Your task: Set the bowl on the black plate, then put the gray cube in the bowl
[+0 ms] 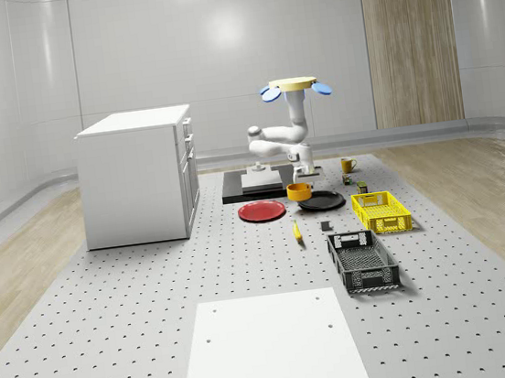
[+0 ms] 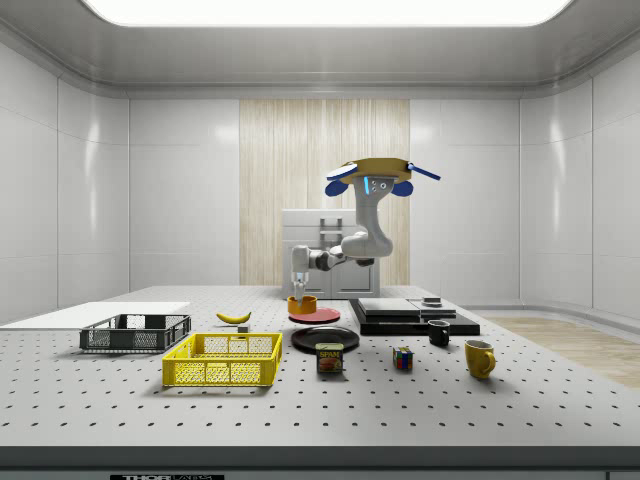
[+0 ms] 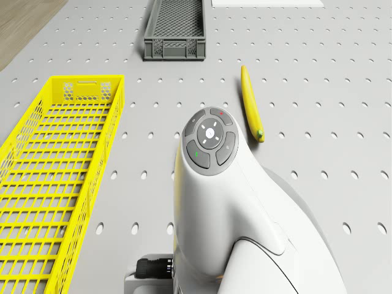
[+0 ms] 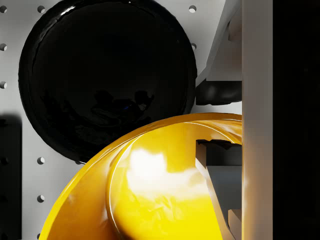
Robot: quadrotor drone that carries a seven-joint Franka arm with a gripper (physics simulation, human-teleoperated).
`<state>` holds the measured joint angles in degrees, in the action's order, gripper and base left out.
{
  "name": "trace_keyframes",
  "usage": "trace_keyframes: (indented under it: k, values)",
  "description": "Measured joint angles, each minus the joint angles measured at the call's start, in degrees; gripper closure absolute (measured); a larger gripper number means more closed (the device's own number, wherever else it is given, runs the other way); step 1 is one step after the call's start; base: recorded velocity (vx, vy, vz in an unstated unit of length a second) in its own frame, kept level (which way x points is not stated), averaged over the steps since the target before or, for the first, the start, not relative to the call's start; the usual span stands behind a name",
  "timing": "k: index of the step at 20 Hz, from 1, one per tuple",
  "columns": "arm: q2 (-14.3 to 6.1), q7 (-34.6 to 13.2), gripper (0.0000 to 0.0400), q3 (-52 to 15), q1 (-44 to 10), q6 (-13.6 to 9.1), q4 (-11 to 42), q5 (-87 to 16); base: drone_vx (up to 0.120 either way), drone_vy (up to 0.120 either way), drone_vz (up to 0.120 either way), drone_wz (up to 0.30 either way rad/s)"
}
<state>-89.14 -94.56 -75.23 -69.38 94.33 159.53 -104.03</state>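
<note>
**A:** Fingers point(image 4: 220, 175) are clamping the yellow bowl point(image 4: 165, 190) by its rim, one pad sitting inside, so it's hanging off the gripper point(image 2: 298, 290) above the table point(image 1: 244, 273).

**B:** And the black plate point(image 4: 107, 75)?

**A:** It's lying just beside and below the bowl, right of the red plate point(image 1: 262, 211) in the whole-scene view. The drone point(image 1: 294, 86) is hovering just behind them. Guessing the bowl is being carried over the plate. The gray cube is near the banana.

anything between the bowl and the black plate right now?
Nothing: in the side view the bowl, held by the tool, hangs off to the side of the black plate.
</note>
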Motion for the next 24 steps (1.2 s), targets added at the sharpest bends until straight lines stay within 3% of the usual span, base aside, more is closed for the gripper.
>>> trace_keyframes:
  k: [16,19,24]
  values:
    - [-0.28,-0.05,0.0300,-0.02,-0.08,0.26,-0.01,0.11,-0.120,0.120,0.000,0.000]
    - [-0.32,-0.06,0.0300,-0.02,-0.09,0.30,-0.01,0.13,0.000,0.120,0.000,0.000]
    - [-0.38,-0.08,0.0300,-0.03,-0.11,0.36,-0.02,0.16,0.000,0.016,-0.120,0.000]
